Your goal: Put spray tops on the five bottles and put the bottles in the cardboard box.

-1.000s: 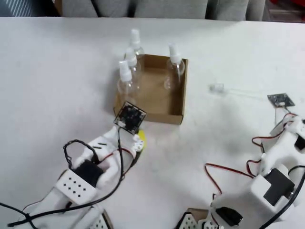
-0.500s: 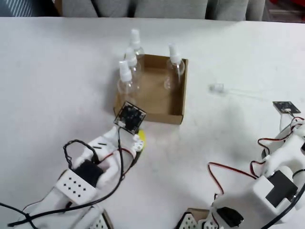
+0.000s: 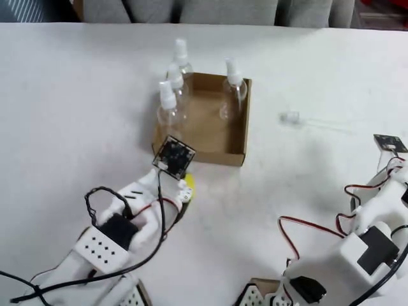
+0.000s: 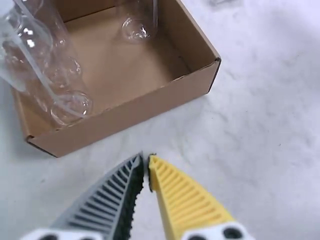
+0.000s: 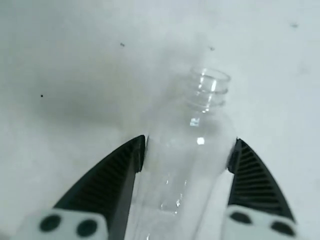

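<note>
While left hand (image 4: 146,159) sits closed over white table (image 3: 76,83), right hand (image 5: 189,141) clamps bottle (image 5: 207,87).

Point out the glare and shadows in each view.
Right wrist view: small bright glints on the uncapped bottle, a soft dark shadow on the table beside it. Left wrist view: highlights on the clear bottles in the cardboard box, one inner wall shaded. High view: even light on the table, shadows only faint.
</note>
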